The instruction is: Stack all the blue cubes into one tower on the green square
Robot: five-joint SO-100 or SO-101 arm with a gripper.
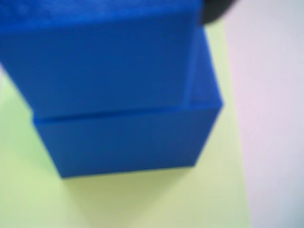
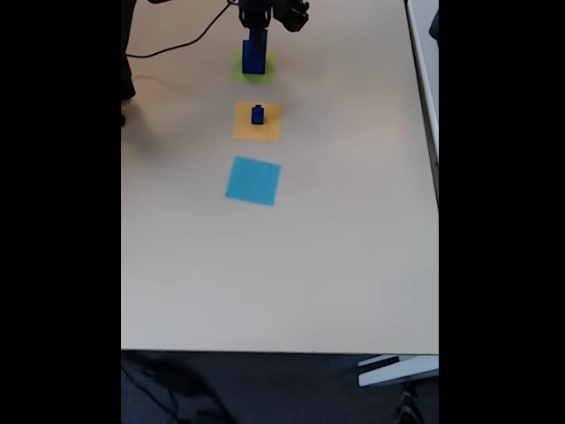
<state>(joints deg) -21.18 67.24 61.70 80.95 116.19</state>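
Observation:
In the wrist view, two blue cubes are stacked on the green square (image 1: 28, 190). The upper cube (image 1: 99, 57) rests on the lower cube (image 1: 128, 142), shifted slightly left, and sits very close to the camera. A dark finger (image 1: 216, 9) shows at the upper cube's top right corner. In the fixed view the tower (image 2: 254, 55) stands on the green square (image 2: 265, 72) at the far end of the table, with my gripper (image 2: 255, 35) directly on top of it. The jaws grip the upper cube. A smaller blue cube (image 2: 258, 115) sits on the orange square (image 2: 270, 131).
A light-blue paper square (image 2: 253, 180) lies nearer the table's front. A black cable (image 2: 190, 42) runs across the far left of the beige table (image 2: 282, 274). The table's right edge meets a white frame (image 2: 424, 79).

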